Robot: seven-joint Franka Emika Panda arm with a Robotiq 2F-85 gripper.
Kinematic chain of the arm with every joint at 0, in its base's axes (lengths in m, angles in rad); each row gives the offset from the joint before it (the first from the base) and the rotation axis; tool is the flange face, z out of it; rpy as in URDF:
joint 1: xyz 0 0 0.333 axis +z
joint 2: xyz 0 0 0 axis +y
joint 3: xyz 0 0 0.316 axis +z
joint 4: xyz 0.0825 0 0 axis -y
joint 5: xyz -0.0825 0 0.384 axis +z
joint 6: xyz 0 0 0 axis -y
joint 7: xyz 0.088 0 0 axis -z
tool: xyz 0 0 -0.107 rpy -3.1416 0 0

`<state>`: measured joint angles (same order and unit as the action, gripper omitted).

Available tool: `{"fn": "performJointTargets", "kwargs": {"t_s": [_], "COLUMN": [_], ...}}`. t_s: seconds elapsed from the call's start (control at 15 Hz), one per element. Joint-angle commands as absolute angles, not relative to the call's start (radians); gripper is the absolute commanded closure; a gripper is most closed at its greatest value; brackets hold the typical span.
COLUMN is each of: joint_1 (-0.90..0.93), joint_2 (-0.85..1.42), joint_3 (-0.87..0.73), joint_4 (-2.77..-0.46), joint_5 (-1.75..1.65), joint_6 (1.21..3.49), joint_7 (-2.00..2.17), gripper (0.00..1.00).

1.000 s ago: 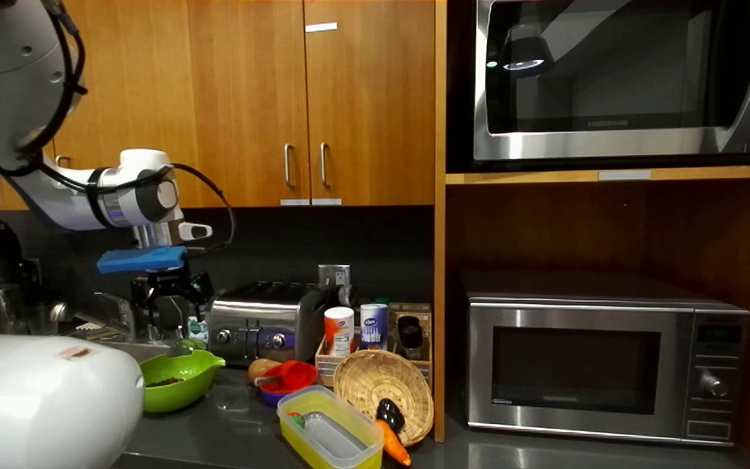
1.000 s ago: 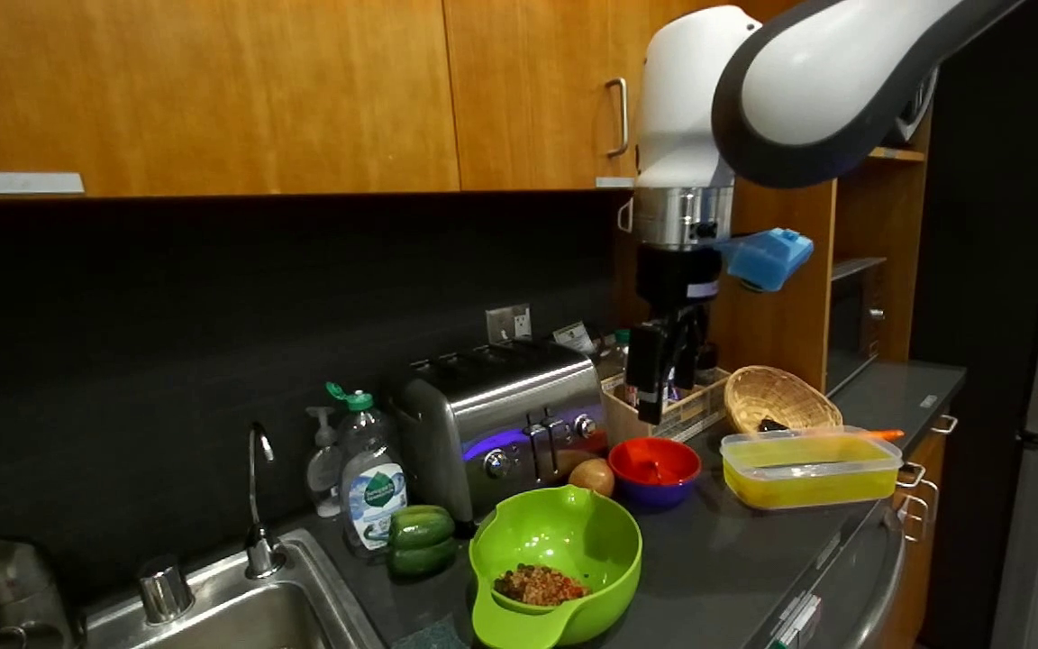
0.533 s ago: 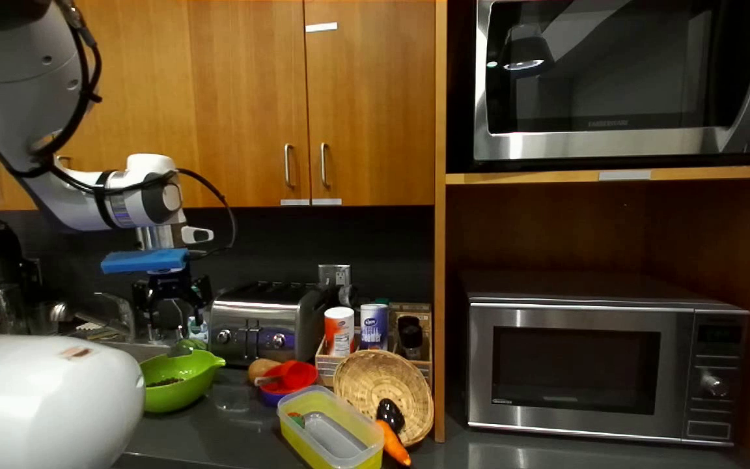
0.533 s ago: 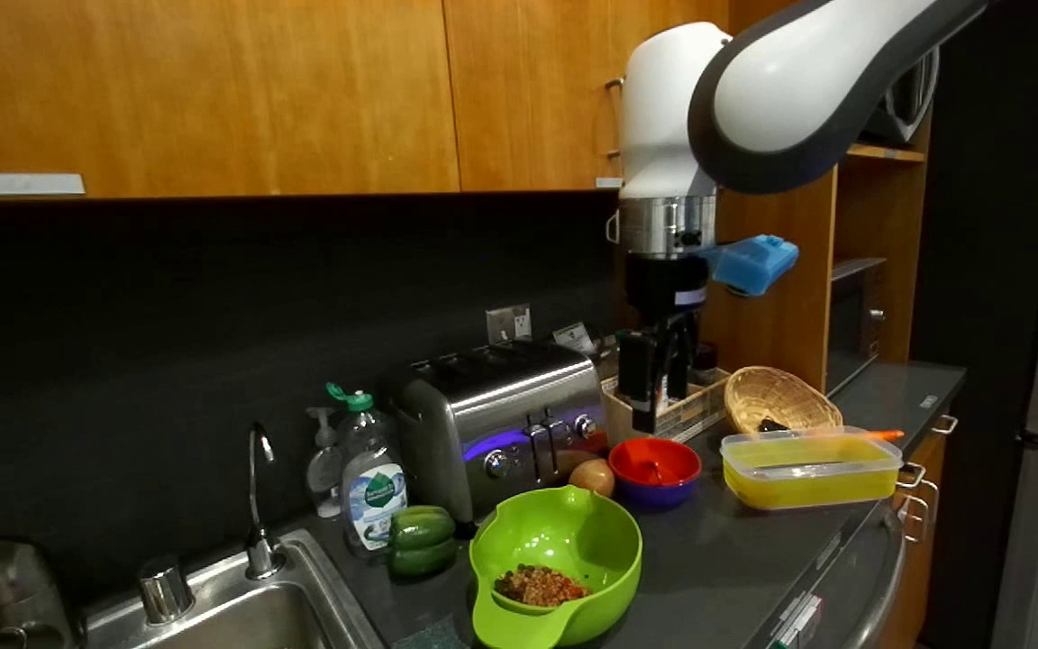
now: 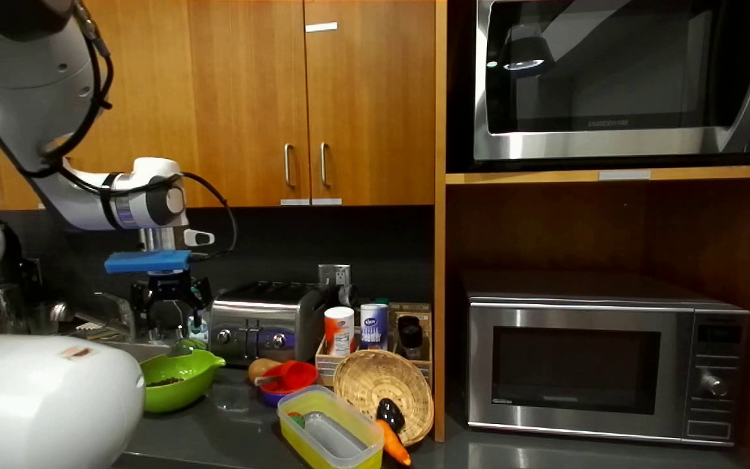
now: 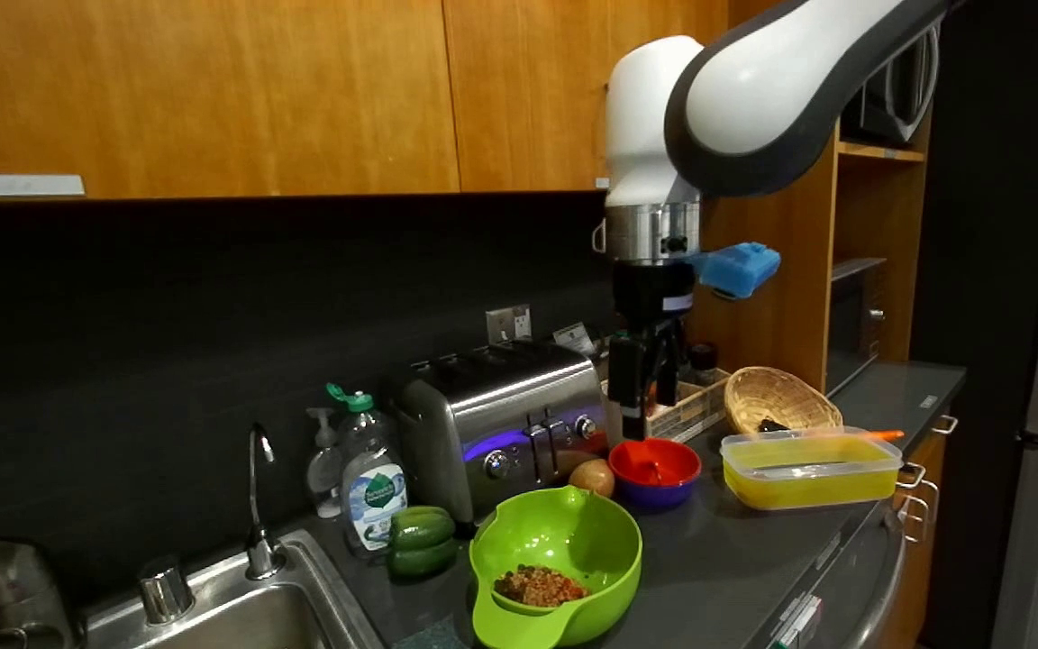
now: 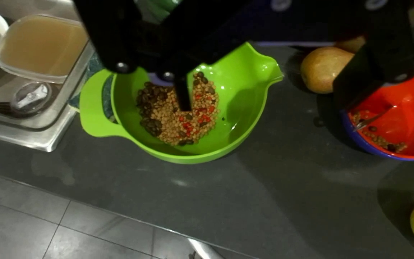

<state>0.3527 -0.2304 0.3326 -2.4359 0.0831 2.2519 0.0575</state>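
black two-fingered end effector (image 6: 651,415) hangs empty, fingers apart; the round spouted green plastic bowl (image 6: 598,544) lies below it, not touching

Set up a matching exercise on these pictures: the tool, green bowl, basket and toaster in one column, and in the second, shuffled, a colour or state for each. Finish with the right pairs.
Column one
1. tool
2. green bowl
3. basket
4. toaster

Column two
A. woven and tilted, its hollow showing
B. silver sides and a dark top
C. open and holding nothing
D. contains a loose mix, tan, dark and red

Right pairs: 1-C, 2-D, 3-A, 4-B.
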Motion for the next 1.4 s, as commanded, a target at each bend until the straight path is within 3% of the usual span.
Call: {"fn": "performJointTargets", "kwargs": {"t_s": [0.0, 0.53, 1.13, 1.33], "joint_1": [0.369, 0.342, 0.334, 0.314], "joint_2": [-0.151, -0.063, -0.102, -0.120], "joint_3": [0.307, 0.320, 0.314, 0.320], "joint_4": [-2.381, -2.327, -2.330, -2.341], "joint_5": [0.176, 0.120, 0.117, -0.026], "joint_6": [2.247, 2.244, 2.234, 2.242], "joint_7": [-0.097, -0.124, -0.114, 0.009], "gripper": [0.00, 0.00, 0.00, 0.00]}}
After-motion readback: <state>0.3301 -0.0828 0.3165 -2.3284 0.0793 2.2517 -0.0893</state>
